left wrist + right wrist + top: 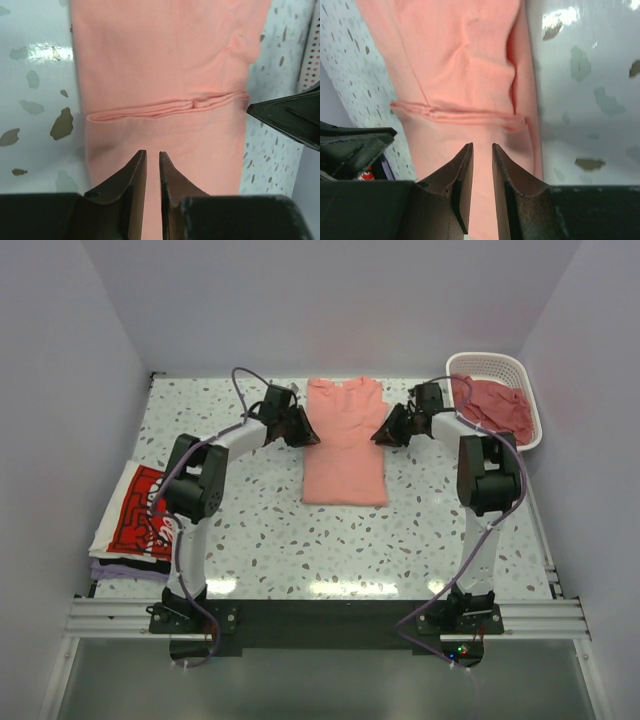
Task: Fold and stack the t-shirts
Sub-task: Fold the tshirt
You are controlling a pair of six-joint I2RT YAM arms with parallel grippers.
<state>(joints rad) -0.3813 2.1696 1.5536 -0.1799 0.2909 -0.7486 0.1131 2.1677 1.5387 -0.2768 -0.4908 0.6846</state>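
From above, a salmon-pink cloth t-shirt (pixel 345 445), folded into a long narrow panel, lay on the speckled white table (pixel 260 530), toward twelve o'clock from its centre. The left gripper (pixel 306 432) sat at the shirt's nine o'clock edge and the right gripper (pixel 384 432) at its three o'clock edge. A white slatted plastic basket (pixel 500 364) at two o'clock held a heap of darker pink t-shirts (pixel 497 408). At eight o'clock, a white t-shirt with red-and-black print (pixel 140 510) lay on a pale purple t-shirt (pixel 125 568).

In the left wrist view, the left fingers (pixel 136 177) hung over the pink cloth. They were parted by a thin slit and apparently pinched nothing. A hemmed edge (pixel 165 107) crossed the shirt beyond them.

In the right wrist view, the right fingers (pixel 462 175) likewise stood slightly apart, released, above the same shirt.
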